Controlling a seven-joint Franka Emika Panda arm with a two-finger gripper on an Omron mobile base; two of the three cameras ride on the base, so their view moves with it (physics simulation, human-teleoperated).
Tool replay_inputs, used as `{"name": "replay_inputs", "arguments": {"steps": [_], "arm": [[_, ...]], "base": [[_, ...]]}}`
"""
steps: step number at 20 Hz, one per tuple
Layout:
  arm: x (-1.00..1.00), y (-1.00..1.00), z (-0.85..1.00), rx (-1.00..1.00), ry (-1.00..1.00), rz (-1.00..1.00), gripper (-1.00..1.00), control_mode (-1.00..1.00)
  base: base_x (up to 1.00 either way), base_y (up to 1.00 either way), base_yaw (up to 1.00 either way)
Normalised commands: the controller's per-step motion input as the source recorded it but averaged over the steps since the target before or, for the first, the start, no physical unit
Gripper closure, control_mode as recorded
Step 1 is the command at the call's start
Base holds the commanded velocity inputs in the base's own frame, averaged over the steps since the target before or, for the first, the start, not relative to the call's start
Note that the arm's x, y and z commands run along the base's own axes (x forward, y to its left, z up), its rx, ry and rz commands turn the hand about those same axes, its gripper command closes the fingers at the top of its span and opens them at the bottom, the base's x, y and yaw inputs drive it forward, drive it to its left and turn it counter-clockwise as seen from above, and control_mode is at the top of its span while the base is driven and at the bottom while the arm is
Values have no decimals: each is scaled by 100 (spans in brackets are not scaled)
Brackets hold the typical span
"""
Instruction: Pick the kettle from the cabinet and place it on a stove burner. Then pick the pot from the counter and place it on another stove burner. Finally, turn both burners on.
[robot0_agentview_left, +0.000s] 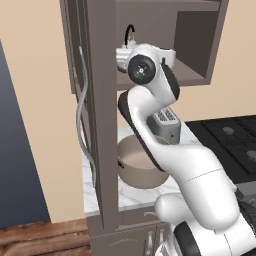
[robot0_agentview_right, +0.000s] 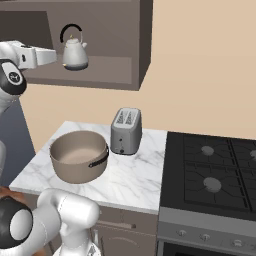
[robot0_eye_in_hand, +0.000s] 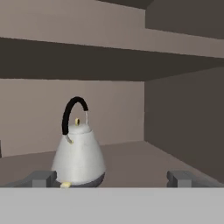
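Your jaws (robot0_eye_in_hand: 111, 178) stand wide open, holding nothing; the kettle (robot0_eye_in_hand: 78, 155) sits just ahead, nearer one fingertip.

The scene is viewed from behind the arm, forward and down, from its left and its right; the cabinet (robot0_agentview_left: 100, 125), pot (robot0_agentview_right: 79, 156) and kettle (robot0_agentview_right: 75, 52) are shared. From the hand, the kettle is seen closely, just beyond the jaws, nearer one fingertip.
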Motion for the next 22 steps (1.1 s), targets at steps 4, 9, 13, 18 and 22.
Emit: {"name": "replay_inputs", "arguments": {"steps": [4,9,13,18,22], "arm": [[22,10,0,5,1,-1,-100,-100],[8,1,0,3,0,0,-100,-100],[28,6,0,1,0,0,-100,-100],[14,2,0,0,0,0,-100,-100],[14,0,0,0,0,0,-100,-100]], "base": [[0,0,0],[0,0,0],[0,0,0],[0,0,0],[0,0,0]]}}
